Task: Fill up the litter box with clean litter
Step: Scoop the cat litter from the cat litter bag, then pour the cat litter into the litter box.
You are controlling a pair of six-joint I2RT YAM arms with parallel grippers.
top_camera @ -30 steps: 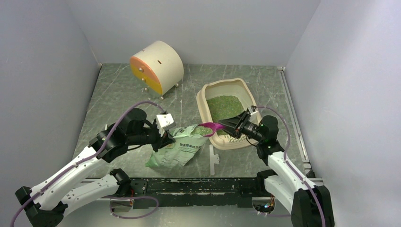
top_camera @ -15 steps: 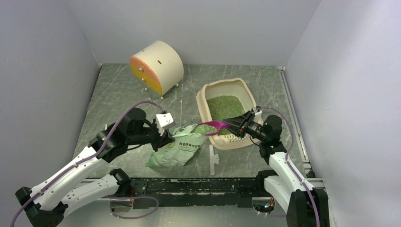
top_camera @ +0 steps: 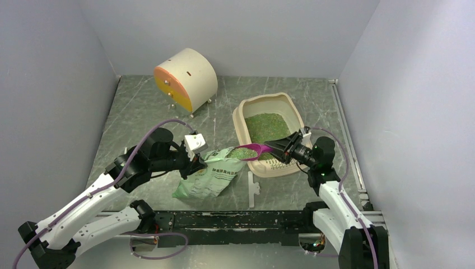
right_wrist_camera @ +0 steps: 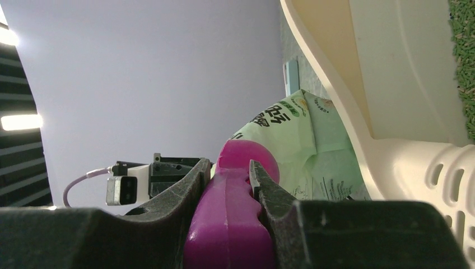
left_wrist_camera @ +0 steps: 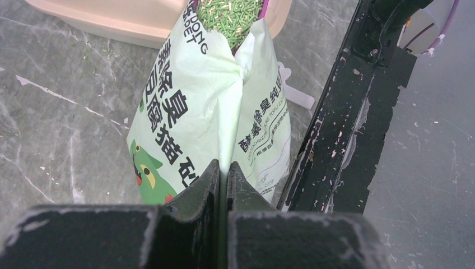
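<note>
On the grey marbled worktop (top_camera: 145, 112), right of centre: the beige litter box (top_camera: 241, 126), slotted grille ledge at its near end, a bed of clean litter (top_camera: 266, 126) across its floor. At its near-left corner, a magenta scoop (top_camera: 255, 149), heaped with green granules, bowl just above the mouth of the bag (top_camera: 210, 176), handle reaching back over the box's near end. Clamped on that handle, the right hand (right_wrist_camera: 229, 163), one finger pressed to each side of the pink plastic, plain in the right wrist view. Left of the box, held upright on the worktop, the light-green printed bag itself, mouth toward the box. At the bag's upper left edge, the left hand (left_wrist_camera: 226, 165), fingers pressed tight together, apparently nipping a fold of the film, though hidden at the very point of contact. Just beside the bag's near-right corner, a thin white strip (top_camera: 253, 188), flat on the worktop. Well apart at the back left, a cream half-cylinder cabinet (top_camera: 187, 78) with an orange face.
</note>
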